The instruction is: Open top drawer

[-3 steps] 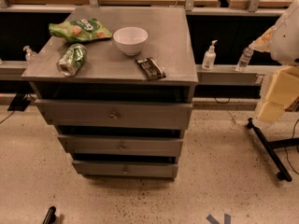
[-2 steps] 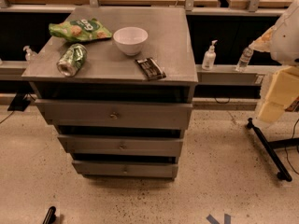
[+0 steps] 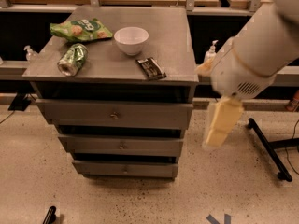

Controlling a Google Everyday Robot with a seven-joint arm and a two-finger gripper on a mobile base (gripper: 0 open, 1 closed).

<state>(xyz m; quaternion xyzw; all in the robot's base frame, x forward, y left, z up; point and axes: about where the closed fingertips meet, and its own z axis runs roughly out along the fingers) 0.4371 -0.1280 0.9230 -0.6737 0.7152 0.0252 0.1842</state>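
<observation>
Risks, biggest thing first: the grey bench (image 3: 175, 41) carries loose items, so any knock from the white arm (image 3: 254, 55) as it comes round the right corner would shake the lot. The arm is bulky and sits v. close to that corner.

The top drawer (image 3: 79, 113) is shut, just under the bench top and above the mid drawer (image 3: 88, 144). The gripper (image 3: 219, 125) hangs off to the right of it at about drawer height, not touching. The jaws are apart.

A hard or crooked pull could tip the white bowl (image 3: 131, 40), slide the green chip bag (image 3: 80, 30), or roll the green can (image 3: 73, 59), which lies on its side near the left edge. The dark snack bar (image 3: 151, 68) sits at the front edge and is prob. first to drop.

The knob (image 3: 113, 115) is small and round — easy to miss or slip off, or to grab the mid drawer's knob instead.

Vs earlier: the arm was at the far right edge and has now swung in beside the bench. The view is the same. Items are unmoved and the drawers still shut.
</observation>
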